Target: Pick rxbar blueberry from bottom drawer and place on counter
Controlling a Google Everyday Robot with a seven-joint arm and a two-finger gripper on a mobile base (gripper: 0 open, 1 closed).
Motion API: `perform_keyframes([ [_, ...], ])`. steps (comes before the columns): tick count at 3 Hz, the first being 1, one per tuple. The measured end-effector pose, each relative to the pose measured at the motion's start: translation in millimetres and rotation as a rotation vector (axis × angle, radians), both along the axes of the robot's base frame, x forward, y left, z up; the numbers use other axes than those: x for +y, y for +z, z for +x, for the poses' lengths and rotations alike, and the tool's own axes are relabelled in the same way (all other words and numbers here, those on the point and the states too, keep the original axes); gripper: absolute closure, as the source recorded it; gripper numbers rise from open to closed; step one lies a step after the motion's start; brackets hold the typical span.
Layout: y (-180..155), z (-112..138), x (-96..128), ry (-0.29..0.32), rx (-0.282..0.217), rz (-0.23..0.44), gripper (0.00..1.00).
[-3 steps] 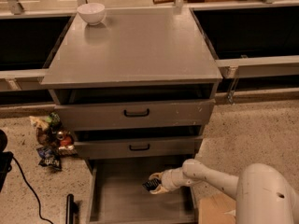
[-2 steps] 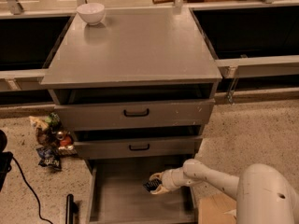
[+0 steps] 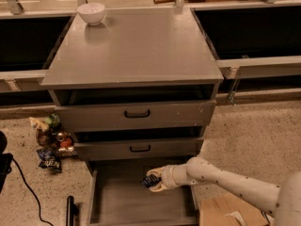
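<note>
The bottom drawer (image 3: 120, 204) is pulled open at the foot of the grey cabinet. My gripper (image 3: 154, 180) reaches in from the right, over the drawer's right part. It is shut on the rxbar blueberry (image 3: 150, 181), a small dark bar with white markings, held above the drawer floor. The counter (image 3: 136, 46) is the broad grey top of the cabinet, well above the gripper.
A white bowl (image 3: 91, 13) stands on the counter's back left corner. Two closed drawers with black handles (image 3: 137, 113) sit above the open one. Snack bags (image 3: 49, 142) lie on the floor at left. A cardboard box (image 3: 225, 211) is at lower right.
The gripper with the bar has stayed over almost the same spot in the drawer, but it has clearly risen.
</note>
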State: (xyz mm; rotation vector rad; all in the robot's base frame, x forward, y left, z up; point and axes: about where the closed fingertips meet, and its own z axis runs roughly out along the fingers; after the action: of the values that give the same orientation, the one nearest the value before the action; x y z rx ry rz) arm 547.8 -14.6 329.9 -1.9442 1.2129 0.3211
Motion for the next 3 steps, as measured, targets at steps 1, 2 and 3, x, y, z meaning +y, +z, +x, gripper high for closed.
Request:
perform_keyframes([
  [1,67,-46,19,0.124,-0.138,0.017,1.00],
  [2,66,-45,18,0.122,-0.138,0.017,1.00],
  [3,84,-45,20,0.141,-0.193,0.029,1.00],
])
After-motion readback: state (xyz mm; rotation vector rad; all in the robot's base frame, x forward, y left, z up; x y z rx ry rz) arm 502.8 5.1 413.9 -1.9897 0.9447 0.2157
